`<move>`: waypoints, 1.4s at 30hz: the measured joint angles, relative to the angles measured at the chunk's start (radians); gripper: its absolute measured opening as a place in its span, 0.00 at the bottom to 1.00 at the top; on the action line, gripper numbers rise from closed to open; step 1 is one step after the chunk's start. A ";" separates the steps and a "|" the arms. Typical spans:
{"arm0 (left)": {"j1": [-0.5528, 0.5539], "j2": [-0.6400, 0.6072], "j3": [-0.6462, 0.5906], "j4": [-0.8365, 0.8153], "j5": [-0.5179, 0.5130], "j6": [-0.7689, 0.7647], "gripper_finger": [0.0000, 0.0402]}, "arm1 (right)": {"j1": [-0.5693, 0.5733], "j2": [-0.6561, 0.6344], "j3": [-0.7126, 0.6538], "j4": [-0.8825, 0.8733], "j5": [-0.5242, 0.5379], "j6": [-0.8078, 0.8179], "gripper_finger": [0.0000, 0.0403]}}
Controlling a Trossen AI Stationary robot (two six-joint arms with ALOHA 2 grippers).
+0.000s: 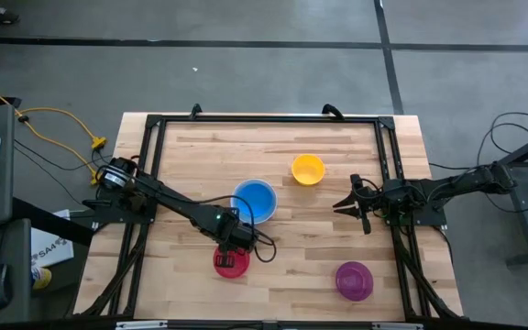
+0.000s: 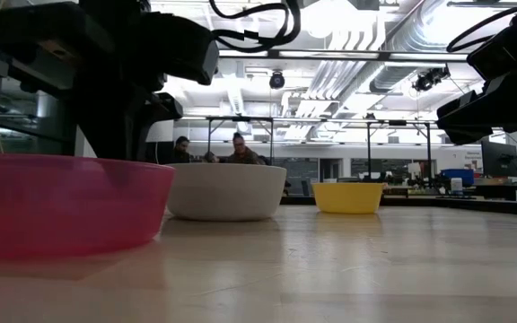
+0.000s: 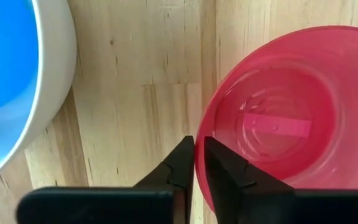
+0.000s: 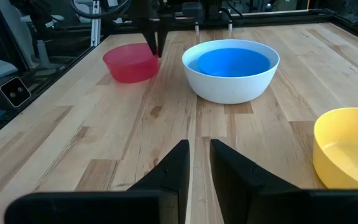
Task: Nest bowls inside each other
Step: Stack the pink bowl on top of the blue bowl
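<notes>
A pale wooden surface (image 1: 273, 266) inside a black frame carries all the items, with a workshop room behind it where people sit far off. The left arm reaches in from the left edge across the surface, its left gripper (image 3: 199, 155) pointing down at the near rim of the red-pink bowl (image 1: 231, 262). Its fingers (image 3: 180, 163) stand narrow, straddling the bowl's wall, one finger outside and one inside. The right arm lies along the right side, its right gripper (image 1: 351, 203) held above bare wood between the yellow bowl (image 1: 307, 169) and the purple bowl (image 1: 354, 280), touching neither; its fingers (image 4: 178, 167) are parted by a narrow gap with nothing between them. The white bowl (image 4: 230, 84) sits near the middle of the surface with the blue bowl (image 1: 254, 198) nested inside it. The red-pink bowl stands just beside that pair, apart from it, and holds only what looks like a small strip or label on its floor. The yellow and purple bowls each stand alone.
</notes>
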 joint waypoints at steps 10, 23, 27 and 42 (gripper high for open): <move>0.000 0.000 0.001 -0.004 0.038 -0.001 0.02 | 0.000 0.000 0.000 0.000 0.000 0.000 0.14; 0.000 0.000 0.001 -0.017 0.038 0.018 0.00 | 0.000 0.000 0.000 0.000 0.000 0.000 0.14; 0.000 0.000 0.001 -0.022 0.038 0.019 0.00 | 0.000 0.000 0.000 0.000 0.000 0.000 0.14; 0.001 -0.038 0.002 -0.086 0.055 0.020 0.00 | 0.000 0.000 0.000 0.000 0.000 0.000 0.14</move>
